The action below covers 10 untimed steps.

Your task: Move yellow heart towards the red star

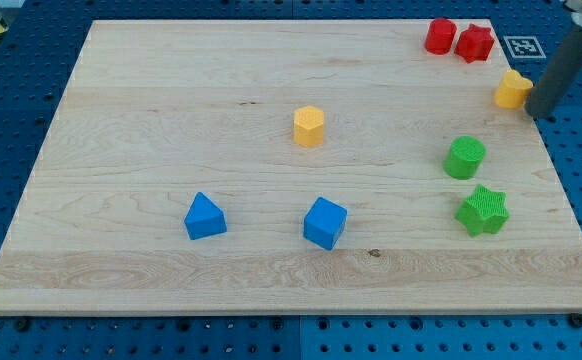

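Rod (563,62) is coming in from the view's top right, its tip (537,112) sitting at the board's (171,120) right edge, touching or just beside the yellow heart (512,89) on that block's right. No jaws on this arm, just the rod. Yellow heart is lying near the right edge, below the red star (475,42), apart from it. Red cylinder (440,36) is touching the star's left side at the top right corner. Yellow hexagon (309,126) is sitting mid-board. Green cylinder (464,158) and green star (483,210) are sitting on the right, below the heart. Blue triangle (204,216) and blue cube (325,222) are sitting toward the view's bottom.
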Available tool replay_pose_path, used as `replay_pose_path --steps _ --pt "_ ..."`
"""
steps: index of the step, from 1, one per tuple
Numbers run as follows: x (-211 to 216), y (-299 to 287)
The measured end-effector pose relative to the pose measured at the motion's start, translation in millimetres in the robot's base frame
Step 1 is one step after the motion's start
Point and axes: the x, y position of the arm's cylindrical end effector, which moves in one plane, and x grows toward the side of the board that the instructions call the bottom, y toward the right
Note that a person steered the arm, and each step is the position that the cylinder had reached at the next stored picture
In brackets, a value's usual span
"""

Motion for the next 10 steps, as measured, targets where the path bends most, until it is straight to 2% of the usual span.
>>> replay_pose_path --steps 1,2,3,5,6,8,10 --pt "-7.6 -31.2" --pt "-45.8 -38.9" --pt "-63.0 -38.9" --pt "0.3 -20.4" --pt "-14.4 53.0" --pt "-31.6 46.1" --pt "-39.2 3.5"
